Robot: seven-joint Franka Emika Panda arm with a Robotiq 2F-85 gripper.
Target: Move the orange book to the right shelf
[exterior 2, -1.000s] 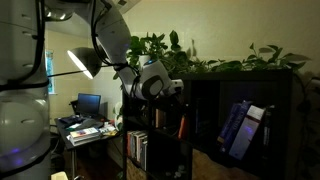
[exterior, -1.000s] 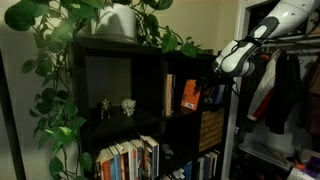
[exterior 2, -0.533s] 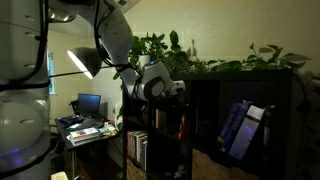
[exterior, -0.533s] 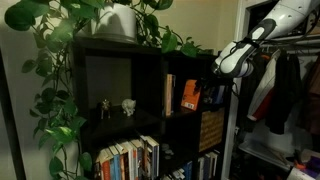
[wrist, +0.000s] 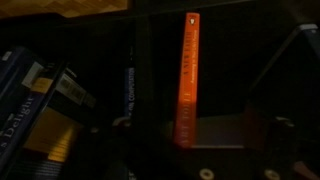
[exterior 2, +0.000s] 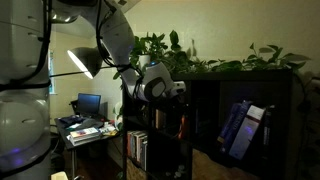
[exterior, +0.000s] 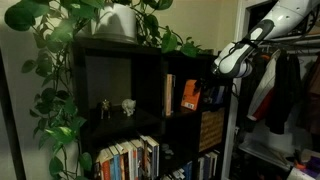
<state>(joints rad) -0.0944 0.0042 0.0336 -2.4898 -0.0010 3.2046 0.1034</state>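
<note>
The orange book [wrist: 187, 80] stands upright and fills the middle of the wrist view, its spine lit bright with dark print. In an exterior view the orange book [exterior: 188, 95] stands in the square black compartment [exterior: 196, 70] right of the figurine compartment; I take this for the right shelf. From the other side, only a thin sliver of the orange book [exterior 2: 182, 126] shows. My gripper [exterior: 220, 68] is at the upper part of the orange book, and is also seen as gripper [exterior 2: 176, 88]. In the wrist view my gripper [wrist: 198, 145] is open, its dark fingers wide apart and holding nothing.
Blue books [wrist: 35, 100] lean to the left of the orange one, and show as blue books [exterior 2: 240, 125] too. Small pale figurines [exterior: 115, 106] stand in the wider compartment. Leafy plants [exterior: 110, 25] top the bookcase. More books [exterior: 130, 160] fill the lower shelf. Clothes [exterior: 280, 90] hang beside it.
</note>
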